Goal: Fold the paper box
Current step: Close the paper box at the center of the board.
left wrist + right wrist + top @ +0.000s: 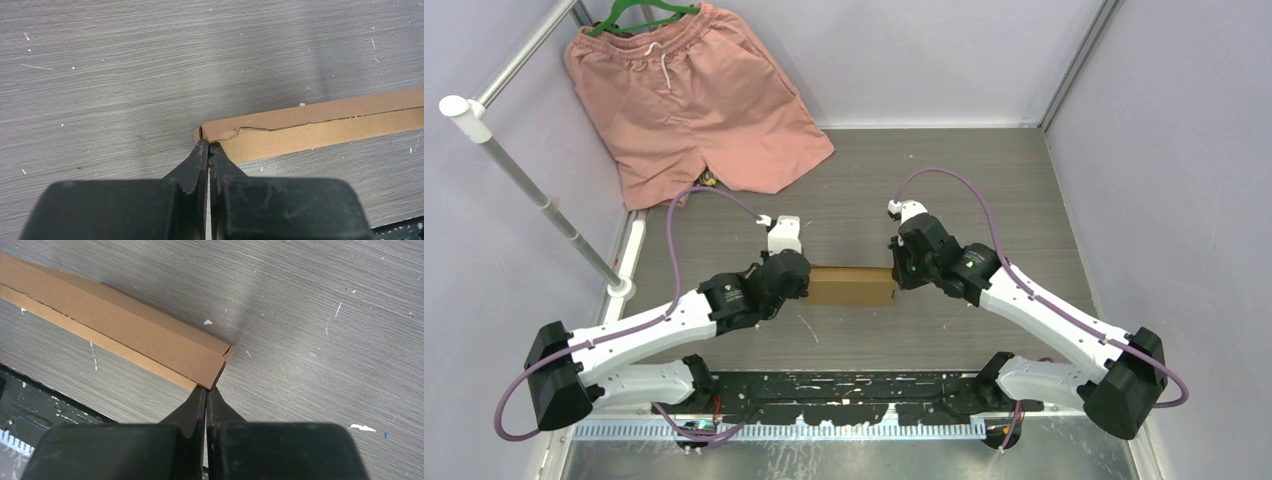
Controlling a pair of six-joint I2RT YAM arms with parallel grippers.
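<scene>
Paper box [851,285]: plain brown cardboard, long low block, ragged seam along one face. Held above mid-tabletop [984,180] between left end effector [208,146] and right end effector [205,388], both pressed together, tips at its ends.

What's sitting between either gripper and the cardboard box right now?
Nothing visible. The left gripper, shut, has its tips right at the left end of the paper box. The right gripper, also shut, meets the box's right end. The pink shorts lie at the far left corner, well away from both.
</scene>
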